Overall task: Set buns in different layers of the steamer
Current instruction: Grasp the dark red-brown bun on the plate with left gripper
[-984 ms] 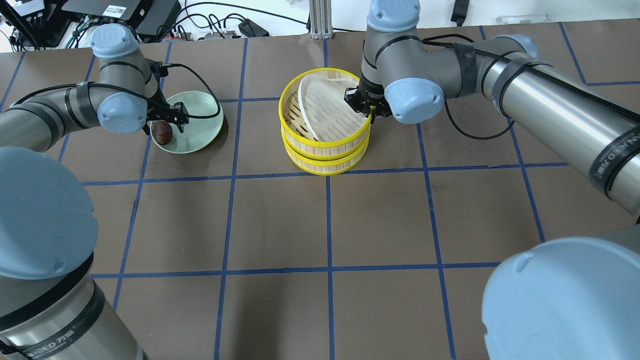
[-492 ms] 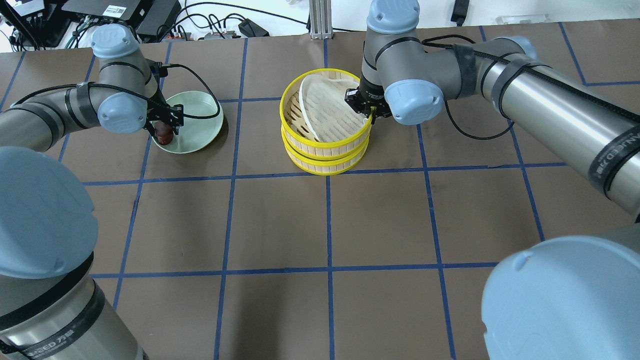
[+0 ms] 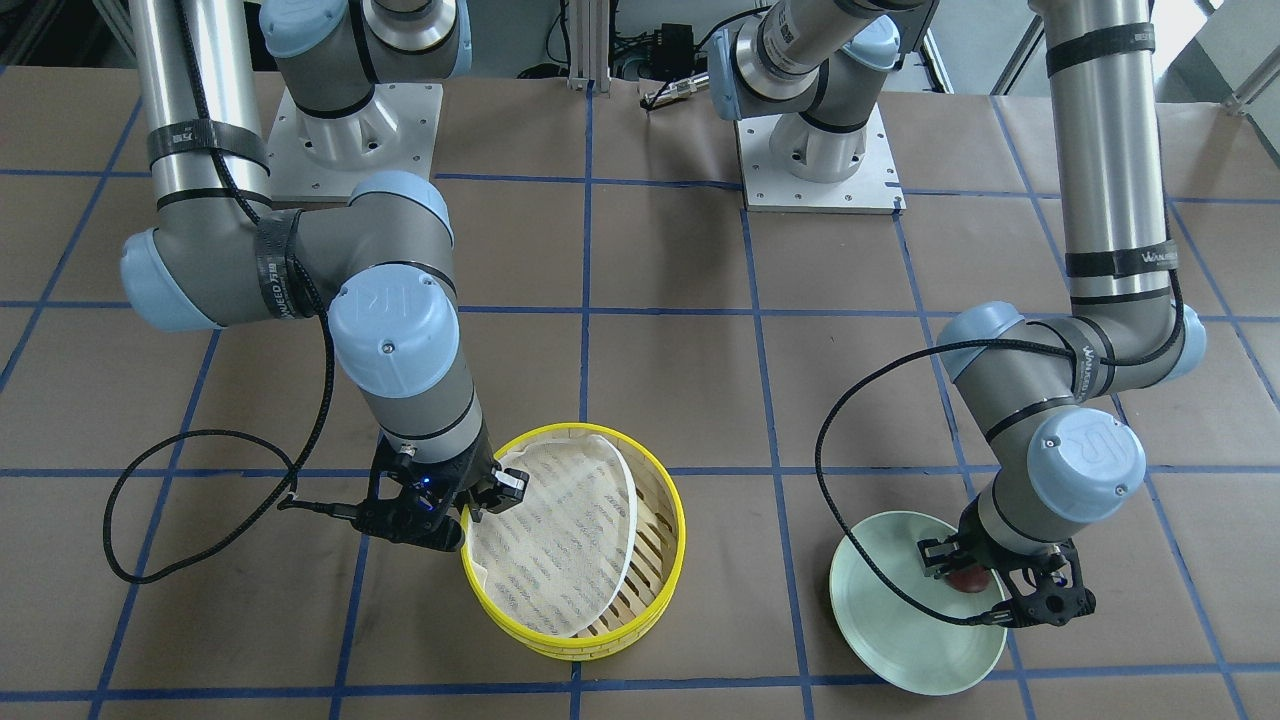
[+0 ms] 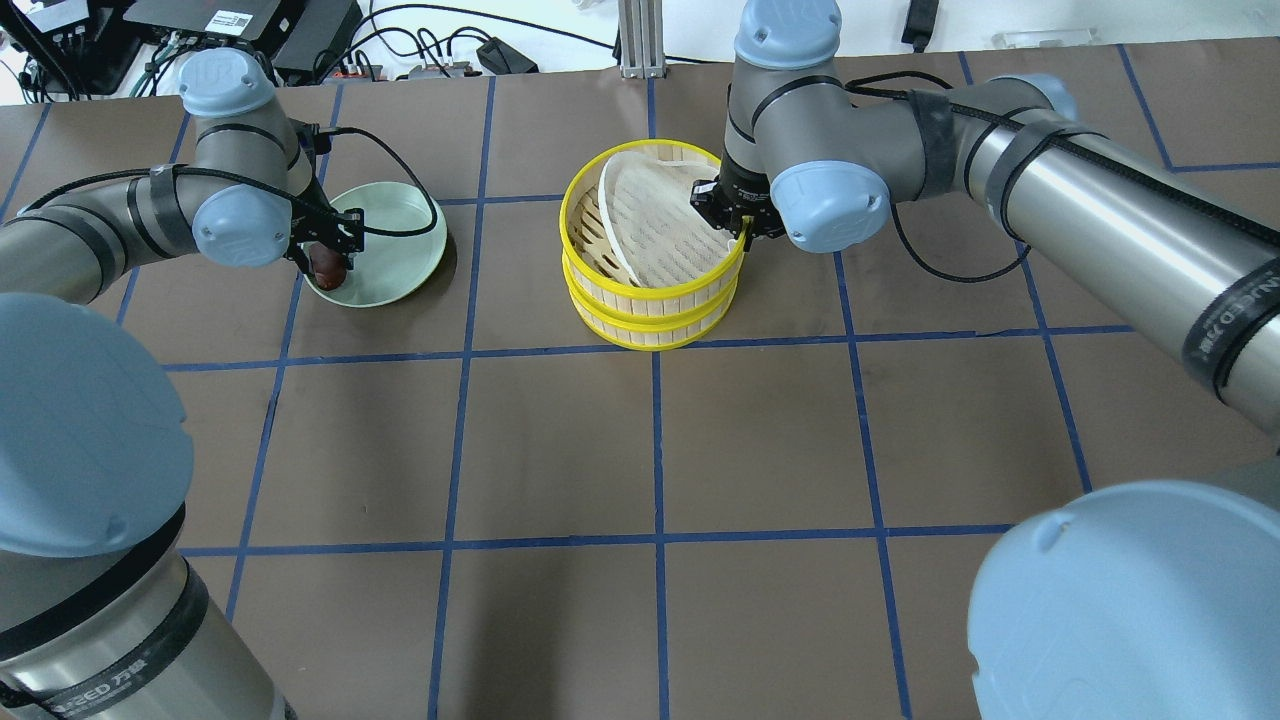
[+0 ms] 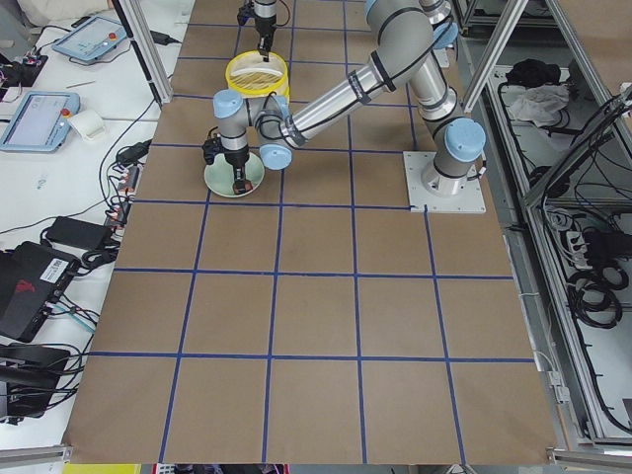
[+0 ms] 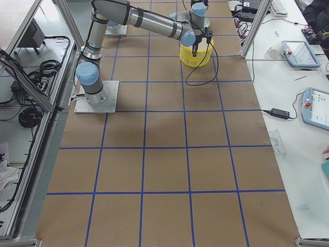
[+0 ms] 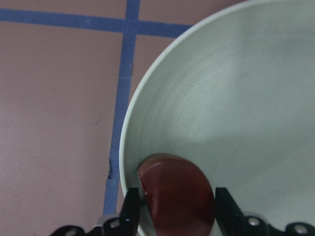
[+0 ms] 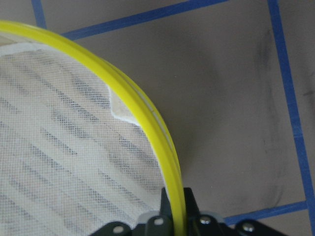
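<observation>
A dark reddish-brown bun [image 7: 174, 196] lies at the edge of a pale green plate [image 4: 400, 240]. My left gripper [image 4: 328, 258] is down in the plate, its two fingers against the bun's sides, closing on it. The two yellow-rimmed steamer layers stand stacked mid-table, the upper layer [image 4: 650, 290] sitting on the lower layer [image 4: 650, 335]. A white mesh liner [image 4: 660, 220] sits rumpled and tilted in the upper layer. My right gripper [image 8: 176, 216] is shut on the upper layer's yellow rim [image 8: 147, 118] at its right side. The cream-white bun is out of view.
A black cable [image 3: 150, 540] from the right wrist loops over the table beside the steamer. The arm bases [image 3: 355, 140] stand on plates at the robot's side. Boxes and cables [image 4: 250, 30] lie beyond the far edge.
My left gripper began closing around the brown bun. The right gripper stayed on the rim, and the upper layer shifted very slightly.
</observation>
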`<action>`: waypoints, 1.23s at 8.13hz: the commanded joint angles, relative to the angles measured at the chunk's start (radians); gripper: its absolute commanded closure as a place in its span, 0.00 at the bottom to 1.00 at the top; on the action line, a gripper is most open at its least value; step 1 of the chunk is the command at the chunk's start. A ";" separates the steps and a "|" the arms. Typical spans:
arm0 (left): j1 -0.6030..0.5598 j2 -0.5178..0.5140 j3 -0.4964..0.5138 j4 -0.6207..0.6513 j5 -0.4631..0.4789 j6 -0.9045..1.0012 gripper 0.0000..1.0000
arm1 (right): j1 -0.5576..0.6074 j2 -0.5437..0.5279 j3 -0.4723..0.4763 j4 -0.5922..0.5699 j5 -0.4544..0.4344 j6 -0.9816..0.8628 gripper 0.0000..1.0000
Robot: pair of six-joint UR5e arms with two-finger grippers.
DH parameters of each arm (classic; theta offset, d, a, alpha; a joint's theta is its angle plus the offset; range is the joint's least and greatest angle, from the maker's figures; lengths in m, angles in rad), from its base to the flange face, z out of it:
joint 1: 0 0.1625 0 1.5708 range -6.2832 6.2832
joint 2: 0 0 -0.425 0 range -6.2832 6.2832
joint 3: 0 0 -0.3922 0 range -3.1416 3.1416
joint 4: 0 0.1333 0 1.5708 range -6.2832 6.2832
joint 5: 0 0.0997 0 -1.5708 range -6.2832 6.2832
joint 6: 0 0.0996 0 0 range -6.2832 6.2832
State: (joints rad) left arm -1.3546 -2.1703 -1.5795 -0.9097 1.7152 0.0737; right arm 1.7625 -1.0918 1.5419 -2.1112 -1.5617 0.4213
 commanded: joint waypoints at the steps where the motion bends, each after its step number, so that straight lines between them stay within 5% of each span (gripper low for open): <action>1: 0.000 0.000 -0.001 0.000 -0.006 -0.049 0.54 | 0.000 0.000 0.007 0.002 -0.001 -0.021 1.00; 2: 0.000 0.000 -0.001 0.000 -0.006 -0.043 0.59 | 0.000 -0.002 0.010 0.003 -0.001 -0.019 1.00; 3: 0.000 0.000 -0.001 0.000 -0.006 -0.038 0.78 | 0.000 0.000 0.010 0.002 -0.001 -0.019 1.00; 5: 0.000 0.012 0.001 0.000 -0.012 -0.032 1.00 | -0.006 -0.002 0.007 -0.007 0.005 -0.016 1.00; 10: -0.005 0.089 0.000 -0.040 -0.040 -0.032 1.00 | -0.009 -0.002 0.009 -0.007 0.018 -0.004 1.00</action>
State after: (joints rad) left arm -1.3579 -2.1102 -1.5754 -0.9274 1.6837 0.0397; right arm 1.7538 -1.0937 1.5490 -2.1198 -1.5505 0.4139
